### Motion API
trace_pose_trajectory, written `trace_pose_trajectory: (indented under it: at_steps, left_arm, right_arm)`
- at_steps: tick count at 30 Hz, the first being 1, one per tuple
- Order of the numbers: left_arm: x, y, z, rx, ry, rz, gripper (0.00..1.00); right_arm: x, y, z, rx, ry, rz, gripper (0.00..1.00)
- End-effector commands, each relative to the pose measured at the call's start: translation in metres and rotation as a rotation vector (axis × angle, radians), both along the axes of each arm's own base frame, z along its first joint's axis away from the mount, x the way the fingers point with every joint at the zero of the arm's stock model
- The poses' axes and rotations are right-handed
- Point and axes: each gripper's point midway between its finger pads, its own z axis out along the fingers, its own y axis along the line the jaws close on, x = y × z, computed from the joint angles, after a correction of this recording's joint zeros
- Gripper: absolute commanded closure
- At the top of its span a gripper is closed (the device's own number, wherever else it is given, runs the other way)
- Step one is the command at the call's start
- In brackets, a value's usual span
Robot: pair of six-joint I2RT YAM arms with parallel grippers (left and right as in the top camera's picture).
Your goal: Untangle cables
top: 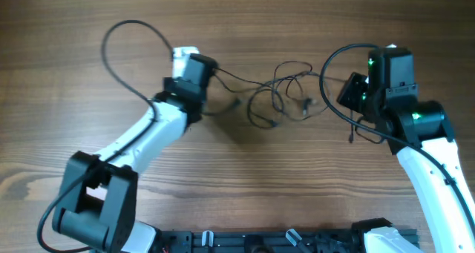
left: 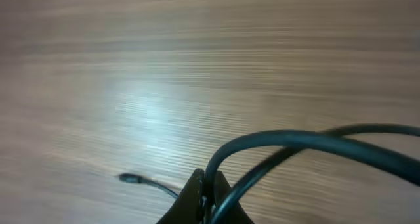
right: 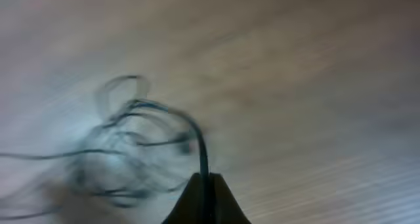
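Your left arm (top: 148,134) reaches in from the bottom left, your right arm (top: 434,160) from the right, with the thin black tangled cables (top: 280,97) on the brown wooden table (top: 67,30) between them. The wrist views show the left gripper (left: 207,198) and right gripper (right: 205,192) each pinched tight on a strand.

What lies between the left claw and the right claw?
The tangled thin black cables, strung from left claw to right claw; the overhead view shows it.
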Motion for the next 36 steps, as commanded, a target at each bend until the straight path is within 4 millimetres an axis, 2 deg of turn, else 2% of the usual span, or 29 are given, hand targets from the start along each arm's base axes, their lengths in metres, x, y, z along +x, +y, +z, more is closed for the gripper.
trace_pose_trajectory:
  at_steps: [1, 3, 6, 7, 8, 9, 10, 12, 15, 16, 17, 18, 22, 25, 30, 32, 33, 36]
  left_arm:
    - [0.002, 0.058, -0.002, -0.041, -0.025, 0.222, 0.94]
    - [-0.007, 0.097, -0.009, -0.15, -0.038, 0.436, 0.95]
    - [-0.014, 0.129, -0.024, -0.309, 0.022, 0.506, 0.93]
    - [-0.015, 0.132, -0.027, -0.381, 0.039, 0.507, 0.76]
    - [-0.015, 0.131, -0.03, -0.453, 0.055, 0.496, 0.47]
    - [-0.013, 0.122, -0.032, -0.55, 0.079, 0.449, 0.11]
    - [-0.012, 0.114, -0.032, -0.605, 0.091, 0.422, 0.0]
    - [-0.01, 0.091, -0.03, -0.712, 0.12, 0.348, 0.0]
    - [-0.01, 0.051, -0.024, -0.815, 0.172, 0.174, 0.0]
    - [-0.011, 0.038, -0.021, -0.834, 0.187, 0.108, 0.0]
    - [-0.014, 0.016, -0.017, -0.868, 0.21, 0.005, 0.0]
    - [-0.015, 0.005, -0.016, -0.88, 0.222, -0.022, 0.0]
    - [-0.029, -0.053, -0.015, -0.869, 0.289, -0.166, 0.0]
    - [-0.043, -0.095, -0.02, -0.789, 0.324, -0.247, 0.0]
    - [-0.061, -0.157, -0.014, -0.829, 0.338, -0.264, 0.0]
    - [-0.072, -0.171, -0.016, -0.841, 0.371, -0.263, 0.0]
    - [-0.078, -0.17, -0.021, -0.82, 0.391, -0.232, 0.0]
    - [-0.089, -0.144, -0.04, -0.654, 0.413, -0.139, 0.0]
  right_arm:
    - [0.001, -0.023, -0.016, -0.133, 0.068, -0.056, 0.96]
    - [0.001, -0.023, -0.028, -0.142, 0.116, -0.053, 0.96]
    - [0.002, -0.022, -0.039, -0.146, 0.154, -0.049, 0.96]
    - [0.002, -0.021, -0.041, -0.139, 0.16, -0.044, 0.96]
    - [0.003, -0.017, -0.042, -0.119, 0.165, -0.033, 0.96]
    - [0.003, -0.01, -0.044, -0.084, 0.168, -0.013, 0.96]
    - [0.003, -0.004, -0.044, -0.053, 0.171, 0.006, 0.96]
    - [0.002, 0.003, -0.045, -0.017, 0.177, 0.025, 0.96]
    - [0.002, 0.004, -0.047, -0.018, 0.183, 0.027, 0.96]
    - [0.001, 0.003, -0.049, -0.021, 0.193, 0.029, 0.96]
    - [0.0, 0.003, -0.053, -0.023, 0.21, 0.03, 0.96]
    - [0.0, 0.003, -0.058, -0.025, 0.226, 0.03, 0.96]
    - [-0.008, 0.003, -0.091, -0.035, 0.338, 0.034, 0.96]
    - [-0.017, 0.012, -0.115, 0.0, 0.433, 0.079, 0.96]
    - [-0.025, 0.022, -0.143, 0.021, 0.549, 0.167, 0.96]
    - [-0.026, 0.021, -0.147, 0.014, 0.563, 0.168, 0.96]
    - [-0.024, 0.02, -0.149, 0.004, 0.558, 0.181, 0.96]
    - [-0.014, 0.022, -0.148, 0.024, 0.519, 0.186, 0.96]
